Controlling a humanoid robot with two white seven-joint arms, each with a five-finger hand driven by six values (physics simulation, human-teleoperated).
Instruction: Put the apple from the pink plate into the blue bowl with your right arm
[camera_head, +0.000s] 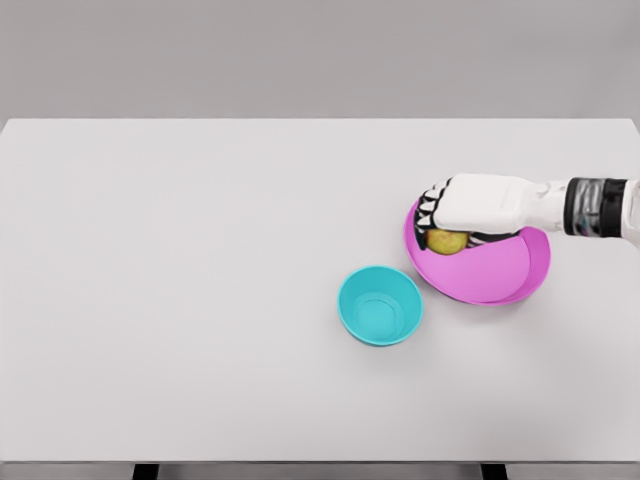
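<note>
On the flat white table (150, 300), the round blue bowl (380, 306) sat empty, and just right of it the white right hand (470, 205) curled over the yellow-green apple (446, 241) on the pink plate (490, 272), likely to lift it.

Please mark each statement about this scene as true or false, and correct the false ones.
1. The apple is on the pink plate. True.
2. The blue bowl already holds the apple. False: the bowl holds nothing.
3. The right hand is over the apple, with its fingers curled down around it. True.
4. The bowl stands to the right of the plate. False: it stands to the plate's lower left.
5. The left arm is reaching for the bowl. False: no left arm is in view.
</note>
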